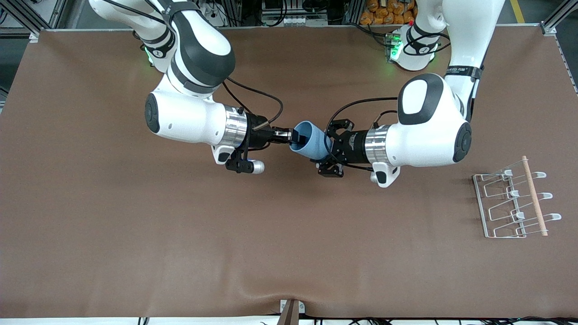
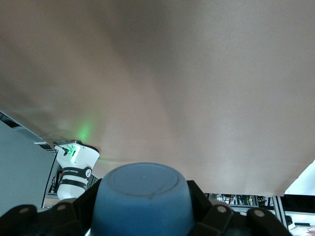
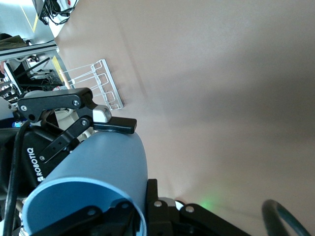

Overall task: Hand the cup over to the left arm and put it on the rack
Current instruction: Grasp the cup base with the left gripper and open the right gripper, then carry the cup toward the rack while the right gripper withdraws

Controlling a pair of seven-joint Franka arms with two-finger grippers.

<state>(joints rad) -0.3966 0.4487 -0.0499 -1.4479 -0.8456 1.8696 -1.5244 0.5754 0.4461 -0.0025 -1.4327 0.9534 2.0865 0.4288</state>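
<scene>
Above mid-table, cup [image 1: 310,141] between right tool [image 1: 292,135] and left tool [image 1: 328,149]

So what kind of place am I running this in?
Most likely a robotics lab: two Franka arms share a brown-covered table framed by aluminium rails, with cables and equipment along its edge.

The table [image 1: 180,234] was covered edge to edge by a brown mat. The only thing lying directly on it was the white wire rack [image 1: 515,201], with its wooden dowel [image 1: 534,196], near the edge at the left arm's end.
</scene>
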